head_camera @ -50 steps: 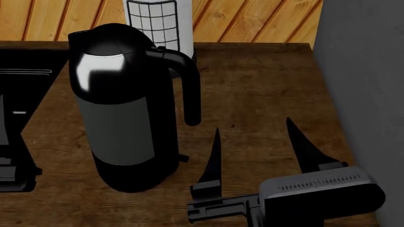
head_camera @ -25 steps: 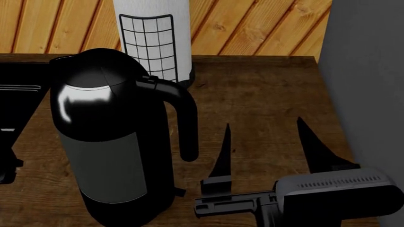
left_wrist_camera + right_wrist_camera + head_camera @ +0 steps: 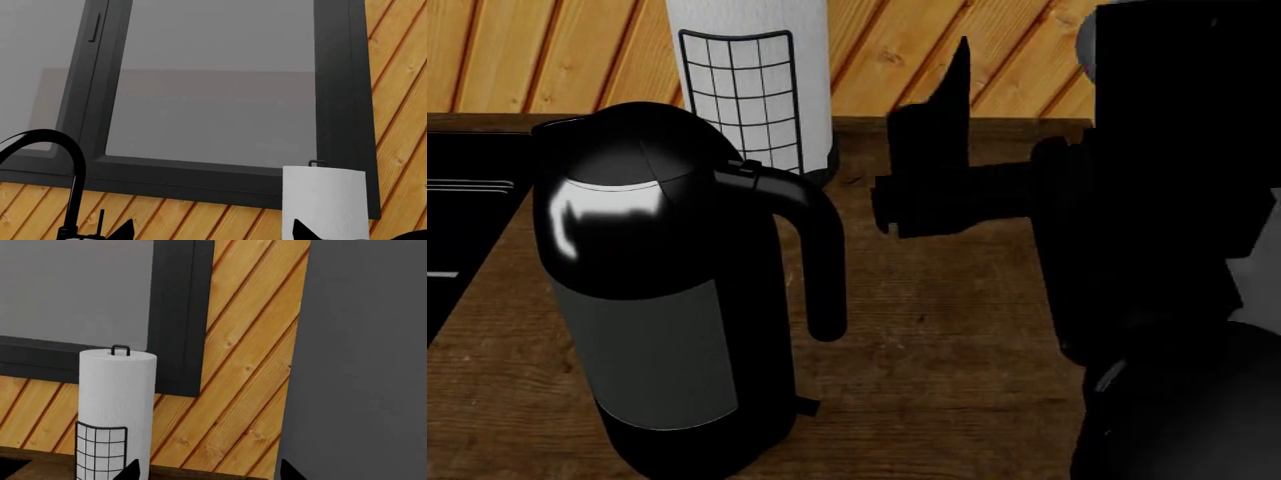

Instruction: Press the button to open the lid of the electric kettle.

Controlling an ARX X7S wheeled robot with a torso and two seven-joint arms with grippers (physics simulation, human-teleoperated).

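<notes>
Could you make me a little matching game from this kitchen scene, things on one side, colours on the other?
Things:
1. lid
2. paper towel roll
3. counter
4. kettle's middle band

Colours:
A. brown wood
B. glossy black
C. matte grey
D. white

Pairs: 1-B, 2-D, 3-A, 4-C

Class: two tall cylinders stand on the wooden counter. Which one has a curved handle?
The glossy black and grey electric kettle has the curved black handle; the white paper towel roll behind it carries only a black wire grid.
</notes>
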